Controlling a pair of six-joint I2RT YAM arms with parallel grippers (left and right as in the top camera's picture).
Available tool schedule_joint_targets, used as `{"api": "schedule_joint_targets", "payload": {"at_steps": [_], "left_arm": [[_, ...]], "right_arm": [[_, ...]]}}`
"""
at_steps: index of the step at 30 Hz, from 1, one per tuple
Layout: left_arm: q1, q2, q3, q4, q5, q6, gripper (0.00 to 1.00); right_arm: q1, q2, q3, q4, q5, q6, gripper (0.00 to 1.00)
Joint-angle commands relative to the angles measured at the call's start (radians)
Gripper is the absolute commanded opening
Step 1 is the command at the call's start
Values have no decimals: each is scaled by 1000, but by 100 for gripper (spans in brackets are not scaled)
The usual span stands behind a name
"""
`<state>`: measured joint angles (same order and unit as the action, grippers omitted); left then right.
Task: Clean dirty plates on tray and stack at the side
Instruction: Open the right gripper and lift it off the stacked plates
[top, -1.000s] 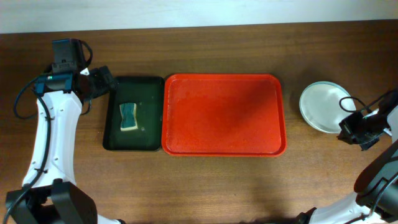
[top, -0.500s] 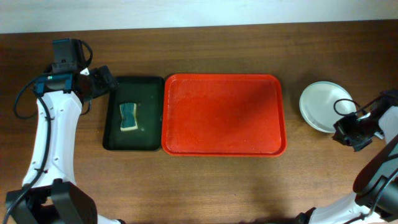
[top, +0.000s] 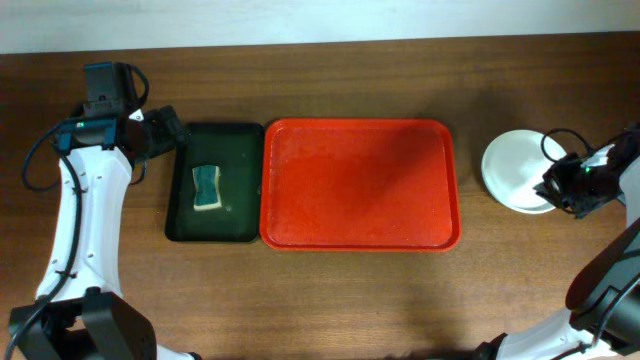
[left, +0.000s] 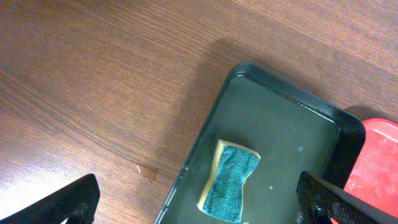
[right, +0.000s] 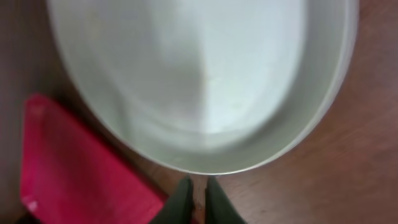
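Note:
The red tray (top: 360, 184) lies at the middle of the table with nothing on it; its corner shows in the right wrist view (right: 68, 168). A white plate (top: 512, 168) sits on the table to its right and fills the right wrist view (right: 199, 74). I cannot tell whether other plates lie under it. My right gripper (top: 562, 188) (right: 198, 200) is shut and empty, just off the plate's near rim. My left gripper (top: 168, 130) (left: 202, 208) is open and empty above the black tray's far left corner.
A black tray (top: 214, 182) (left: 280, 118) lies against the red tray's left side. It holds a green and yellow sponge (top: 206, 187) (left: 231, 180). A small wet spot (left: 148, 170) marks the wood beside it.
My right gripper has moved a little toward the far side of the table along the plate's edge. The left arm, the trays and the sponge have not moved.

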<state>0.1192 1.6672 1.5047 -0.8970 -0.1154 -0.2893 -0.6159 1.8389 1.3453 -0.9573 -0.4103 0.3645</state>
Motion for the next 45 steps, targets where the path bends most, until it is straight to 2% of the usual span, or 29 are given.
{"api": "schedule_joint_targets", "payload": {"at_steps": [1,5,9,13,14,15,16,18,45], "left_arm": [[2,4,3,-2,3,-13,99],[2,4,3,-2,3,-13,99],[2,4,3,-2,3,-13,99],[2,4,3,-2,3,-13,99],[2,4,3,-2,3,-13,99],[2,4,3,-2,3,-13,99],[2,4,3,-2,3,-13,100],[2,4,3,-2,3,-13,100],[2,4,3,-2,3,-13,99]], "right_arm": [[66,-16,19,-4,-73,-134,56],[205,-13,19,16,-72,-254,67],[347,-15,49,4,-20,-280,86],[427,-28,219,-144,109,-283,87],[439,-28,262,-190,147,-283,89],[452,-28,312,-242,200,-283,97],[461,-28,353,-285,254,-283,98],[471,-28,401,-336,345,-283,99],[478,-8,403,-336,348,-282,99]]}}
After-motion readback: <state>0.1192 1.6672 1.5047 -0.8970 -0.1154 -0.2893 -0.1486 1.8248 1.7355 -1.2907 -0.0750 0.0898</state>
